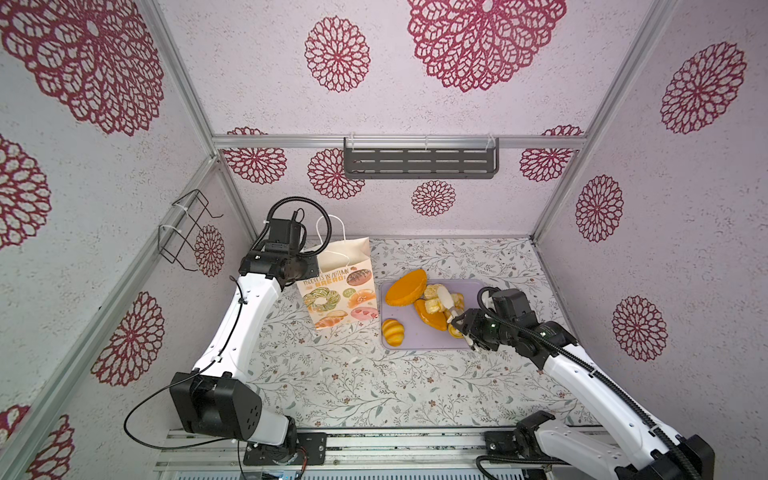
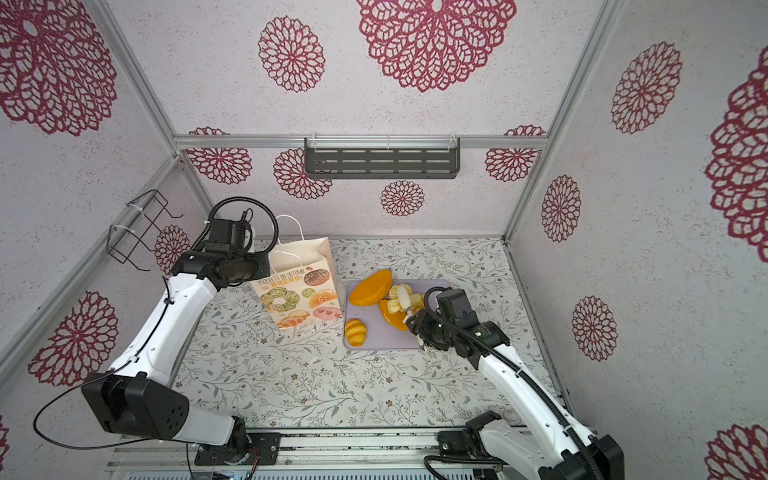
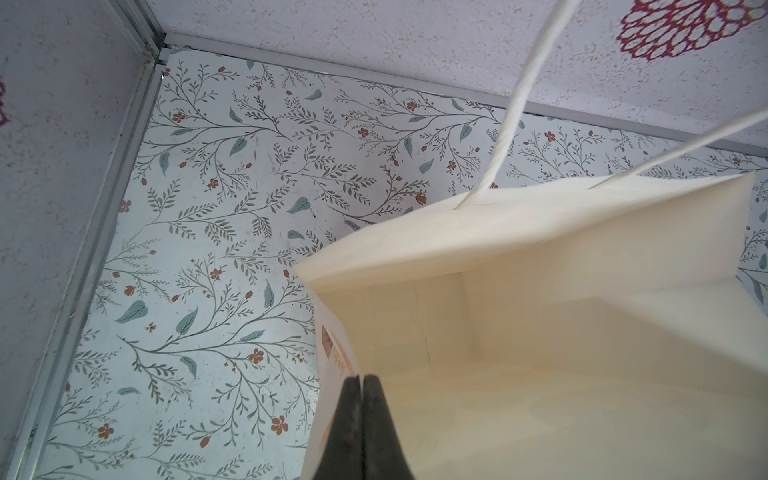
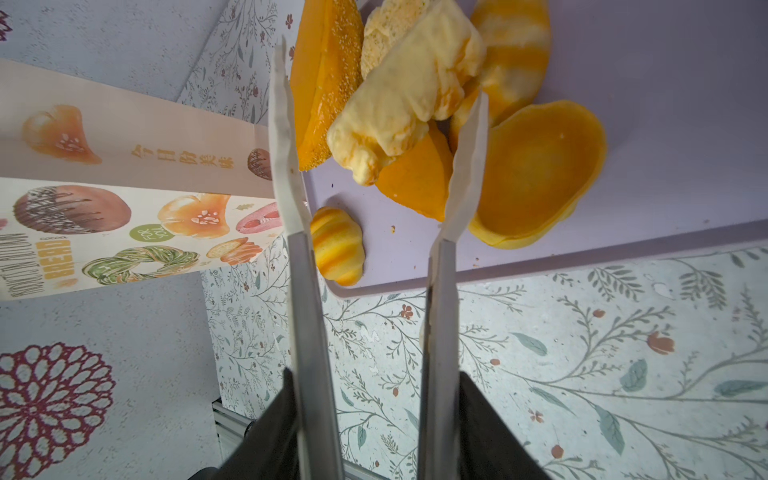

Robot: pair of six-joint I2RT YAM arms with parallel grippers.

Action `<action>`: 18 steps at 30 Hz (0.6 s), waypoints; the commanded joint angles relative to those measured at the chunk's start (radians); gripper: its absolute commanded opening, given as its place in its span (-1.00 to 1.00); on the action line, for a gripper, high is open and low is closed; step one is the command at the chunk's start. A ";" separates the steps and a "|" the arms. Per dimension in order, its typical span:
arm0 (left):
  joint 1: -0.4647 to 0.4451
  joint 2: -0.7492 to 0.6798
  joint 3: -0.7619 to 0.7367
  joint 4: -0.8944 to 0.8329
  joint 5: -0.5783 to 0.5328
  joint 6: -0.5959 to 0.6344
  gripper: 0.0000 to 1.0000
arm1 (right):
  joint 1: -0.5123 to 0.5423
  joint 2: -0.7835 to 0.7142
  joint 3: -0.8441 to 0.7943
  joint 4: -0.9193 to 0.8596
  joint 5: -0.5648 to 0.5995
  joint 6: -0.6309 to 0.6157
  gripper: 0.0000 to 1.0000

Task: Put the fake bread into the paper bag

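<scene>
Pale walls (image 1: 415, 83) with big crimson flower prints all round, and a floor (image 1: 332, 374) in leafy floral paper, that's our booth. Far left, a black wire rack (image 1: 185, 230) hangs on the side wall.

Next along, the left arm reaches over to the bag (image 1: 338, 286). In the left wrist view the left gripper (image 3: 361, 390) has its black fingers squeezed tight together right on the bag's top edge, with the printed paper wall running into them, so we read that as a pinch on the rim. The bag stands upright near the back left of the floor, mouth open, cord handles up, pastry drawings facing us.

Just right of it a lilac tray (image 1: 415, 338) lies flat, and the bread is on that. A big orange loaf (image 1: 406, 286) sits at the far left corner and a small striped croissant (image 1: 392, 332) sits alone at the near left corner. The rest is heaped mid-tray: a cream loaf (image 4: 407, 95) on top of an orange wedge (image 4: 415, 183), a striped bun (image 4: 515, 50) and a flat orange round (image 4: 540, 166).

On the right, the right gripper (image 4: 376, 386) is partly closed on a pair of tongs (image 4: 307, 311), one black finger outside each arm. The white tips straddle the cream loaf: one is right against it, the other stands off a bit. The loaf isn't lifted.
</scene>
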 commanded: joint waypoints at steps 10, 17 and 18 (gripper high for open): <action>0.003 -0.019 -0.020 0.007 0.004 0.007 -1.00 | 0.006 0.048 0.010 0.118 0.000 0.052 0.01; 0.003 -0.021 -0.022 0.007 -0.001 0.007 -1.00 | 0.006 0.069 0.001 0.128 -0.005 0.071 0.01; 0.003 -0.020 -0.022 0.007 0.000 0.008 -1.00 | 0.007 0.072 0.000 0.128 -0.005 0.071 0.01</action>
